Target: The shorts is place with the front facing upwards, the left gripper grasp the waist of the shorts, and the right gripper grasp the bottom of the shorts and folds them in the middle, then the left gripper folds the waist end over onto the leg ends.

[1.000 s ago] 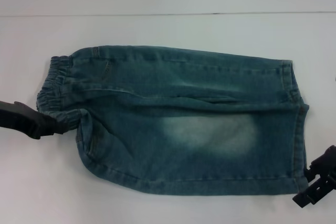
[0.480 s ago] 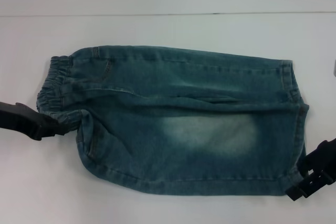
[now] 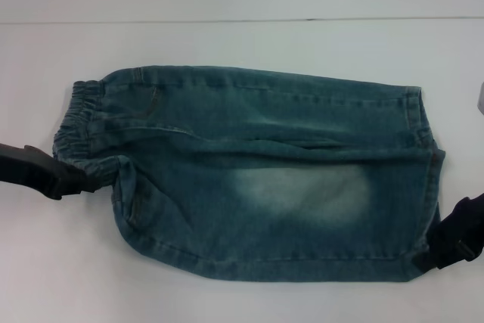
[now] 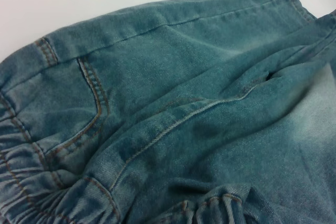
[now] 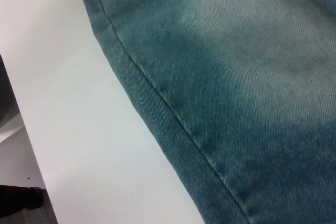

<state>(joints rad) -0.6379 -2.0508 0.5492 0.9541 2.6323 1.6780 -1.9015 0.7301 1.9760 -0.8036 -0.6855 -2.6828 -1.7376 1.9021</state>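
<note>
right gripper [image 3: 446, 251] moves in from off the hem, now touching shorts [image 3: 257, 172] leg-end corner, grip unclear | left gripper [image 3: 72, 179] at waistband, grip unclear | shorts flat between both, fold pending

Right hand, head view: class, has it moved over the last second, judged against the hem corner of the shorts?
Yes. The right hand has shifted up and inward, closing on the near hem corner of the shorts, which has been pushed inward.
</note>
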